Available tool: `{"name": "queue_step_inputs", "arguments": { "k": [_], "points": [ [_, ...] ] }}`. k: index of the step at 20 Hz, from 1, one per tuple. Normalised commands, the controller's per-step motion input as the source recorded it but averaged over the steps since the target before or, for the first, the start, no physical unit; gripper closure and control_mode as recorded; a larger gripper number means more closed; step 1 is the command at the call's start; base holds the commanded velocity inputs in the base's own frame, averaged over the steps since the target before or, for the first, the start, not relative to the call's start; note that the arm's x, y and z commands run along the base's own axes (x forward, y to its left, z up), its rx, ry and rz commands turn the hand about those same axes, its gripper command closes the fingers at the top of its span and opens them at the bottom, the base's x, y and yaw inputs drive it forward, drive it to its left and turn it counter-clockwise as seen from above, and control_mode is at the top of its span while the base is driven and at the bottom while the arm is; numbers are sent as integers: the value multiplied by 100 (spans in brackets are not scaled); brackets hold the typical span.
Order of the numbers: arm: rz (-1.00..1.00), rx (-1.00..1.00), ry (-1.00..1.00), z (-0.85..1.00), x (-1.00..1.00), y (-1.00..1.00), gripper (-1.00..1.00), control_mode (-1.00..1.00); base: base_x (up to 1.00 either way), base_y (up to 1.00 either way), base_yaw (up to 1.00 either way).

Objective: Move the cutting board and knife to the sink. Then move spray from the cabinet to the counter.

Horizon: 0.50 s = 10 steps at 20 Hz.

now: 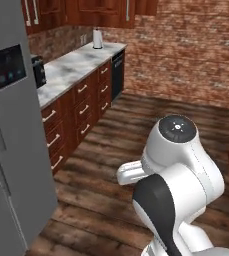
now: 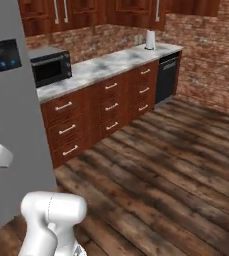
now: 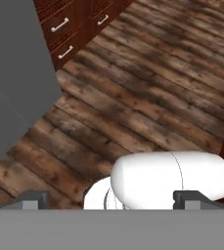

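hand (image 3: 111, 199): released, finger tips set wide apart at the bottom of the hand view, nothing between them; points down at the floor
arm (image 1: 178, 175): folded low over the base, white shell with dark joint, lower right of left base view; a white part of it also at lower left of right base view
bench (image 2: 106, 65): white-grey marble top along the left wall, over reddish-brown drawers; far from the arm
task things: cutting board, knife and spray can't be made out on the bench or anywhere else; can't tell where they are
drawers (image 2: 68, 127): reddish-brown fronts with silver handles, all closed; a few drawer fronts also in the top left of the hand view
microwave (image 2: 48, 65): black, sits on the bench at its near end, right beside the fridge
fridge (image 1: 11, 135): big grey block, dark panel with small lit icons high on its front, fills the left side of both base views; its grey side in the hand view too
paper roll (image 1: 97, 38): white, upright, at the far end of the bench near the corner
dishwasher (image 2: 166, 77): dark front, under the far end of the bench
upper cabinets (image 2: 111, 11): reddish-brown, doors closed, silver handles, above the bench
wall (image 1: 186, 55): red brick, behind bench and across the back
floor (image 3: 147, 97): dark wooden planks, bare between arm and drawers
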Motion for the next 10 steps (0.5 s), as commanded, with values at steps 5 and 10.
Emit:
{"name": "queue_step_inputs", "arguments": {
  "k": [5,10],
  "points": [
    [0,0,0,0,0,0,-100,100,96,-90,-52],
    [0,0,0,0,0,0,-100,100,100,-16,-30]
  ]
}}
